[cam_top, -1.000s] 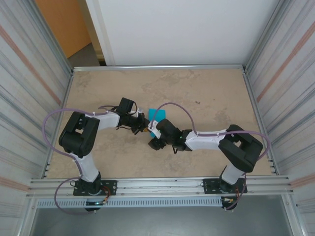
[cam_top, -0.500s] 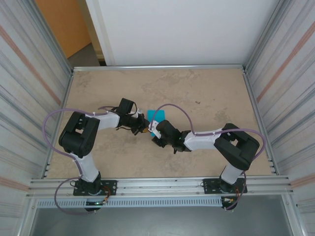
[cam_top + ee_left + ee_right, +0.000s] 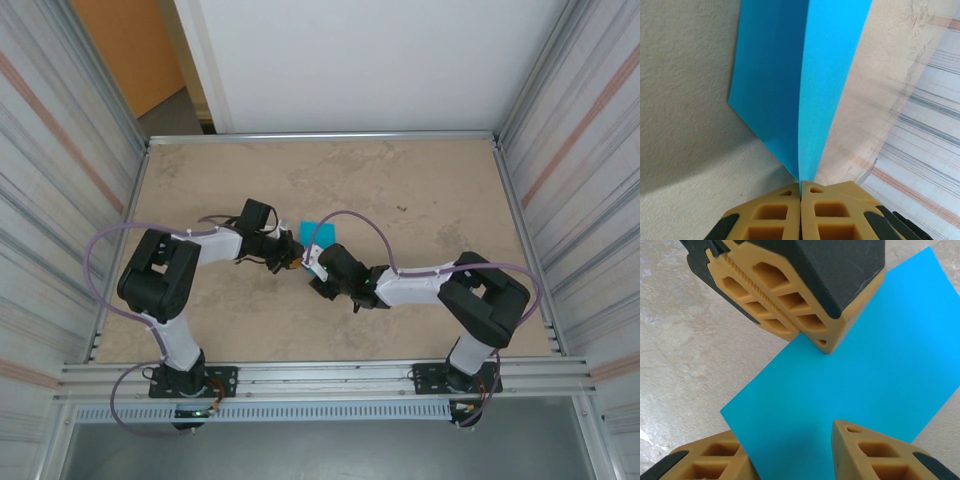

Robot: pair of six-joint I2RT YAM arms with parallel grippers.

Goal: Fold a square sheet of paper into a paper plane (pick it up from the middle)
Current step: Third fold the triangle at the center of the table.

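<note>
The square sheet of paper [image 3: 318,231] was found near the middle of the table [image 3: 430,180], with a crease run down its length. It was pinched right at the end of that crease by the left gripper [image 3: 800,186], jaws closed tight on it, probably so the fold could be kept lined up. The right gripper [image 3: 790,460] was closing just beside it, jaws partway apart over the sheet's near edge, nothing grabbed. Striped walls [image 3: 570,150] and purple cables [image 3: 360,222] were noted around. The only real obstruction was judged to be the two grippers crowded together.
</note>
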